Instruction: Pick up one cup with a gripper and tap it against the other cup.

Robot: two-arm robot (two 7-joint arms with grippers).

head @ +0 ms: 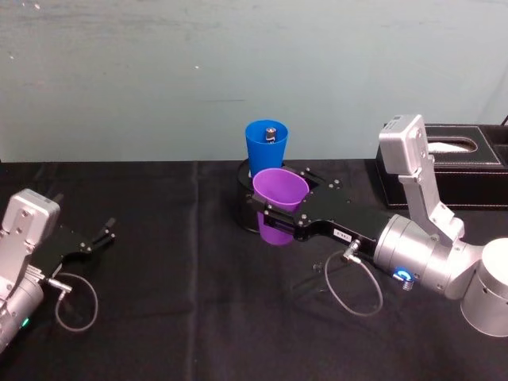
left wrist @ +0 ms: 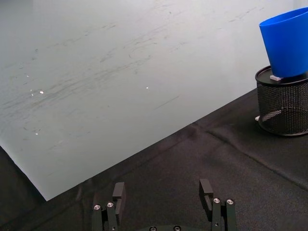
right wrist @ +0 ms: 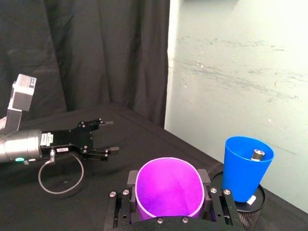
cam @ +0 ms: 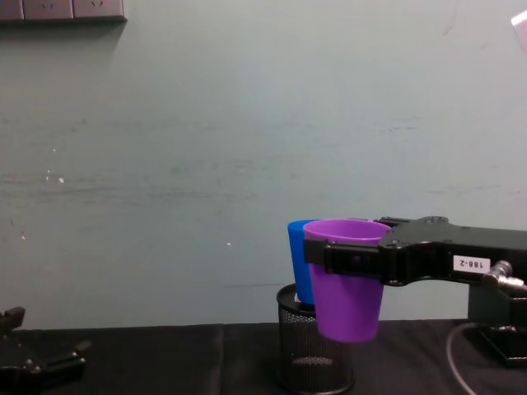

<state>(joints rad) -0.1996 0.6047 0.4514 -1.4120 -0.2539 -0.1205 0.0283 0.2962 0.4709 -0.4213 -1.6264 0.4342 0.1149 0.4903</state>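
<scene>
Purple cup (head: 279, 190) (sides covered) in right gripper (head: 279, 219)

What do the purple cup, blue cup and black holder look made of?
Purple tapered cup: likely plastic, smooth, thin even rim. Blue tapered cup: same smooth plastic look. Black round holder: wire mesh, probably metal; its grid is see-through.

White label (cam: 472, 264) "188-2" on right gripper (cam: 350, 257)

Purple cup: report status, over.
Right gripper shut on purple cup, held upright. Blue cup on mesh holder just behind, gap between cups. Holder wall may touch purple cup first. Left gripper open, parked left.
</scene>
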